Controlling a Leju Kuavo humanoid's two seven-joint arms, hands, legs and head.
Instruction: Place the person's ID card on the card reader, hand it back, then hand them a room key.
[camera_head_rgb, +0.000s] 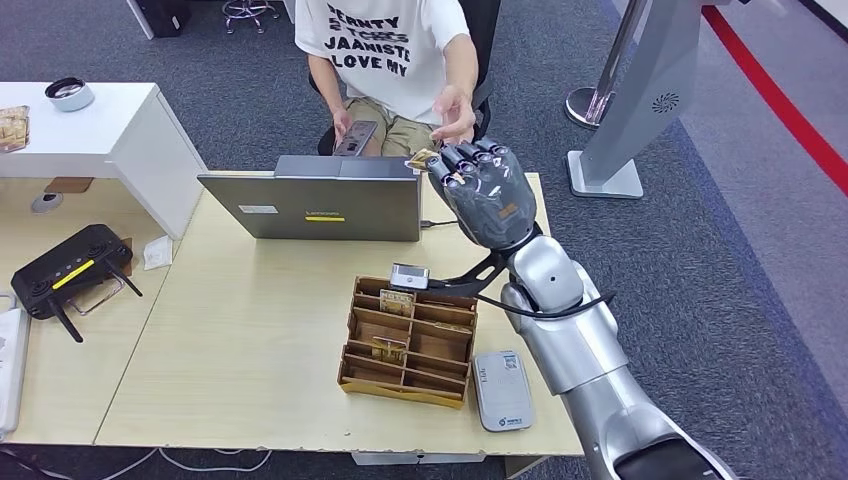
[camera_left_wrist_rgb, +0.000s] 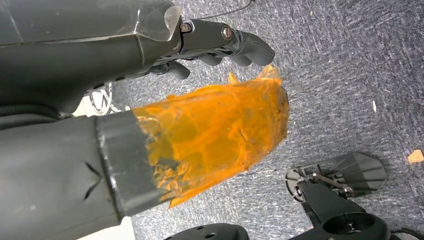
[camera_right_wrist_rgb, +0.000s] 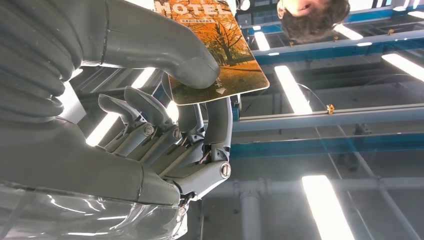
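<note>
On the left table sit a black controller (camera_head_rgb: 72, 272) and a dish (camera_head_rgb: 70, 93). At the main table (camera_head_rgb: 250, 360), a grey laptop (camera_head_rgb: 315, 205) marked Lenovo stands behind the card rack (camera_head_rgb: 408, 342) and the white reader (camera_head_rgb: 502, 390). The left hand (camera_left_wrist_rgb: 220, 47) hangs over carpet, fingers curled around nothing, its thumb wrapped in orange tape. The right hand (camera_head_rgb: 487, 190) is raised past the laptop, pinching the key card (camera_right_wrist_rgb: 220, 50) between thumb and fingers; the card reads "HOTEL" over an autumn tree. Its long axis points away from the palm, toward the person's hand (camera_head_rgb: 455, 112), which is just beyond the card's far edge, open to take it. The shirt reads "LOVE MY".
</note>
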